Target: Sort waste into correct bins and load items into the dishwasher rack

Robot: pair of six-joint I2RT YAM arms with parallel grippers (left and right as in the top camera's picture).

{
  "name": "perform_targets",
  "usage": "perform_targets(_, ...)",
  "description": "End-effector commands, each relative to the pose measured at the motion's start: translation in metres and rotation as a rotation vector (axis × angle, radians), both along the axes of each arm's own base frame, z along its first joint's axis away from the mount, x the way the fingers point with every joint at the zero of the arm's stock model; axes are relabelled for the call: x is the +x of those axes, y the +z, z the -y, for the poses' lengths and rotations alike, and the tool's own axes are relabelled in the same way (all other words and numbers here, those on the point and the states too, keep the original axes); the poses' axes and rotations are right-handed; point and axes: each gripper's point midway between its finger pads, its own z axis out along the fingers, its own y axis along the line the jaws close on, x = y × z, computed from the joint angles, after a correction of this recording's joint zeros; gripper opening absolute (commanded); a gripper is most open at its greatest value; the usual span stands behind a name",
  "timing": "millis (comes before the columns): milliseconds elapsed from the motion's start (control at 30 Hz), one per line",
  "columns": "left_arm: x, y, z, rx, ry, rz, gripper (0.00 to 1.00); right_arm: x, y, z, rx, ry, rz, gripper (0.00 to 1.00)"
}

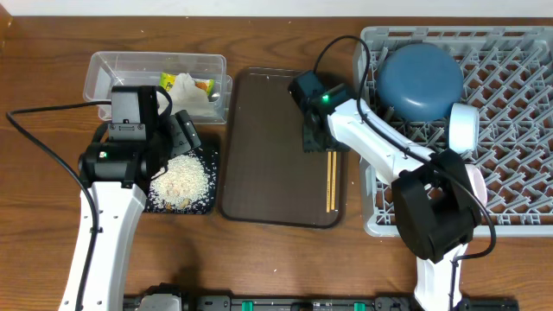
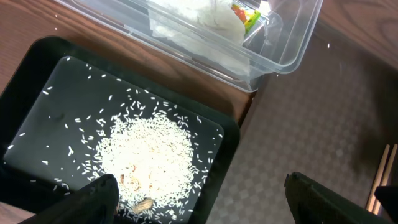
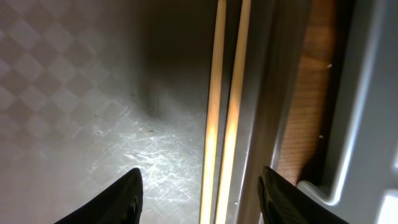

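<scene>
Overhead: the right gripper (image 1: 313,130) hangs over the brown tray (image 1: 268,147) at the far end of the chopsticks (image 1: 330,181), just beside the dishwasher rack (image 1: 518,199).

Left wrist: the left gripper (image 2: 202,199), spread and empty, hovers above rice (image 2: 146,155) heaped in the black tray (image 2: 231,138).

Right wrist: the fingers stand apart, straddling both sticks, likely lined up to pinch them together.

This is looking like a robotics test bench dressed up as a canteen dish-return corner rather than a working kitchen: a left arm (image 1: 99,225) and a right arm (image 1: 380,142) are reaching over a bare wooden tabletop (image 1: 259,263), a black cable (image 1: 52,109) is trailing loose, and a grey dishwasher rack (image 1: 518,130), a brown serving tray (image 1: 268,147), a clear tub (image 1: 155,60) and a black tray (image 2: 43,68) holding rice (image 2: 149,152) are sitting side by side
</scene>
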Motion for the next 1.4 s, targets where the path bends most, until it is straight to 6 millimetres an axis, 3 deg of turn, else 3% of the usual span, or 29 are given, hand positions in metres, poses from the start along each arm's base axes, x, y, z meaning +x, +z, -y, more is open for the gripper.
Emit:
perform_targets(0, 0.002, 0.003, -0.002, 0.001, 0.011, 0.006, 0.88, -0.009, -0.007, -0.001, 0.004, -0.014, -0.019, 0.57)
perform_targets(400, 0.002, 0.003, -0.002, 0.001, 0.011, 0.006, 0.88, -0.018, -0.029, 0.007, 0.000, -0.020, -0.039, 0.39)
perform_targets(733, 0.002, 0.003, -0.002, 0.001, 0.011, 0.006, 0.88, -0.025, -0.035, 0.009, 0.005, -0.014, -0.068, 0.15)
perform_targets(933, 0.002, 0.003, -0.002, 0.001, 0.011, 0.006, 0.88, -0.024, -0.036, 0.007, 0.016, 0.006, -0.071, 0.12)
perform_targets(1167, 0.002, 0.003, -0.002, 0.001, 0.011, 0.006, 0.88, -0.027, -0.050, 0.007, 0.036, 0.019, -0.118, 0.11)
perform_targets(1367, 0.002, 0.003, -0.002, 0.001, 0.011, 0.006, 0.88, -0.024, -0.051, 0.013, 0.083, 0.002, -0.146, 0.01)
